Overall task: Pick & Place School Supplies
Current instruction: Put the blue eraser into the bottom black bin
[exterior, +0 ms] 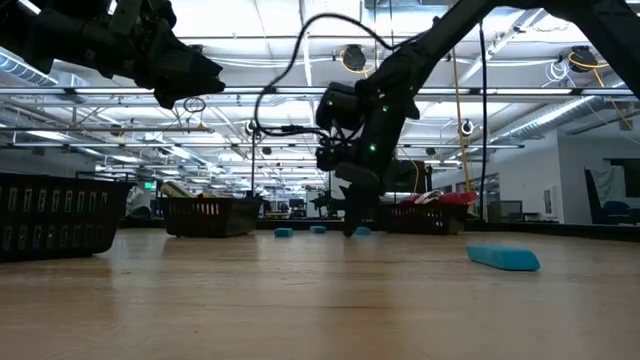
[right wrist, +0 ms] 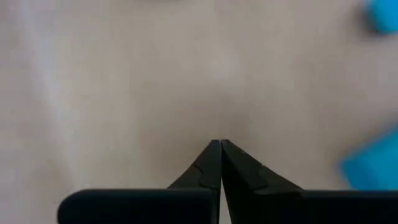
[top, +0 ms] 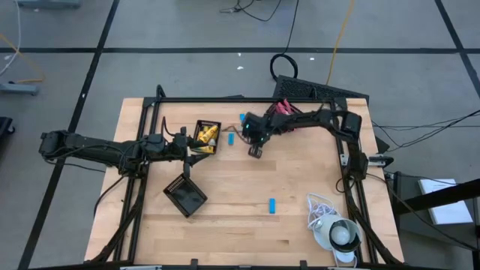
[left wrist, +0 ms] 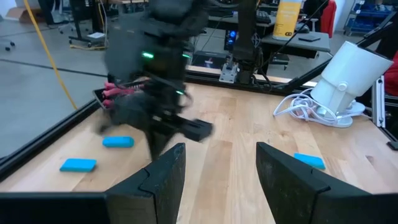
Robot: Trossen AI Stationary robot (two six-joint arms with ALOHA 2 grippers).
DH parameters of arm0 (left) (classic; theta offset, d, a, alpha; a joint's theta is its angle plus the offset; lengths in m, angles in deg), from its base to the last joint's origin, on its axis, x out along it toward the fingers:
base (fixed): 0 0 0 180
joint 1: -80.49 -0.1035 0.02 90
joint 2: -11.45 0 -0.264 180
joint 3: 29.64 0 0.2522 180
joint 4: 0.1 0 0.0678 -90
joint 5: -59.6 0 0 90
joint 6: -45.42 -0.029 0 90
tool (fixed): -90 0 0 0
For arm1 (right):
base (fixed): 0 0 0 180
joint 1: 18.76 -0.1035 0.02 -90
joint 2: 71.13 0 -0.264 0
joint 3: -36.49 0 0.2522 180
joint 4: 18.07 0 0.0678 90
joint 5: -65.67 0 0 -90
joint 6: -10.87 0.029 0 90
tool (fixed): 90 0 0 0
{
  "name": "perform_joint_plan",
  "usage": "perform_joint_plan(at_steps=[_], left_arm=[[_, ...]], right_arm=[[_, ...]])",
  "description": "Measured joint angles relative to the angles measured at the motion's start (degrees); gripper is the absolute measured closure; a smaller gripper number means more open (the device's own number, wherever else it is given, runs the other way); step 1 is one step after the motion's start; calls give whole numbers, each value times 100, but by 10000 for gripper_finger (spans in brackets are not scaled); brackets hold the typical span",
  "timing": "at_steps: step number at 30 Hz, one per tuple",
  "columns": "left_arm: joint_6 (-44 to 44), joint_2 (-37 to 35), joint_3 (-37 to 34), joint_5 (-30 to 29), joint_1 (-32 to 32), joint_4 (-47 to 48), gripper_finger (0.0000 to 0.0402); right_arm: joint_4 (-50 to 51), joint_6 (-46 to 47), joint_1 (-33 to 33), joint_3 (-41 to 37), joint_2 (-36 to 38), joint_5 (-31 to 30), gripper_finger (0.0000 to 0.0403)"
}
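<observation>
My right gripper (top: 255, 150) (exterior: 352, 230) points down, shut and holding nothing, close above bare wood (right wrist: 219, 143) near the table's far middle. A light-blue piece (top: 232, 139) lies just left of it, another (top: 244, 118) beyond it and a third (top: 271, 205) toward the near edge. Yellow tubes (top: 208, 135) lie in a black tray (top: 196, 129). Red-handled scissors (top: 285, 107) lie in a tray at the far edge. My left gripper (top: 196, 148) (left wrist: 221, 149) is open, raised beside the yellow-tube tray and facing the right gripper.
A second black tray (top: 185, 196) sits near the table's left-middle. A white cord with a round grey-white object (top: 334, 229) lies at the near right corner. Bare wood stretches across the middle and along the near edge.
</observation>
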Motion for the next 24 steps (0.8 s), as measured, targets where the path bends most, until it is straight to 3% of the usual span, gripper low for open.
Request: perform_joint_plan(at_steps=[5, 9, 13, 20, 24], left_arm=[[6, 1, 0, 0, 3, -15, 202], [10, 1, 0, 2, 8, -14, 202], [9, 1, 0, 2, 10, -17, 202], [2, 1, 0, 2, 10, -12, 202], [0, 1, 0, 2, 10, -9, 202]], right_arm=[[-105, -171, -108, -2, 120, -460, 403], [-183, -259, 10, 105, 109, -328, 384], [-349, -141, 165, 171, 116, -16, 323], [-70, 58, 587, 170, 122, -207, 176], [-18, 52, 720, 170, 122, -281, 134]])
